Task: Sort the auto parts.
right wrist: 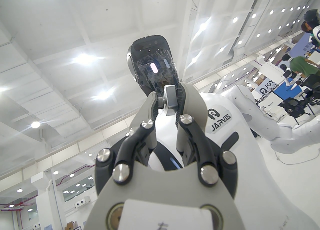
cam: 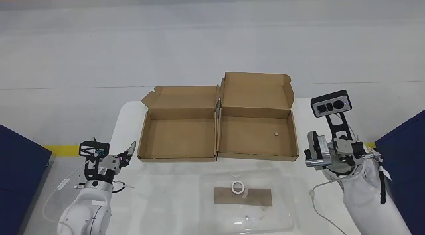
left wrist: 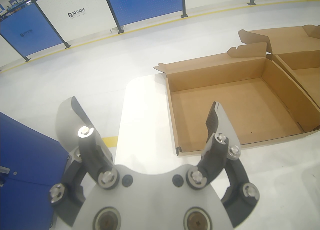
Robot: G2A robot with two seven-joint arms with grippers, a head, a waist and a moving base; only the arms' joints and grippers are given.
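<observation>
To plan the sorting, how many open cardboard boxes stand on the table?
2. The left box lies at the far side of the table; the right box lies directly beside it.

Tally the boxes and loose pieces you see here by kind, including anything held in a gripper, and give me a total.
Cardboard boxes: 2
White ring: 1
Brown flat piece: 1
Small pale part inside a box: 1
Grey part held in the right gripper: 1
Total: 6
</observation>
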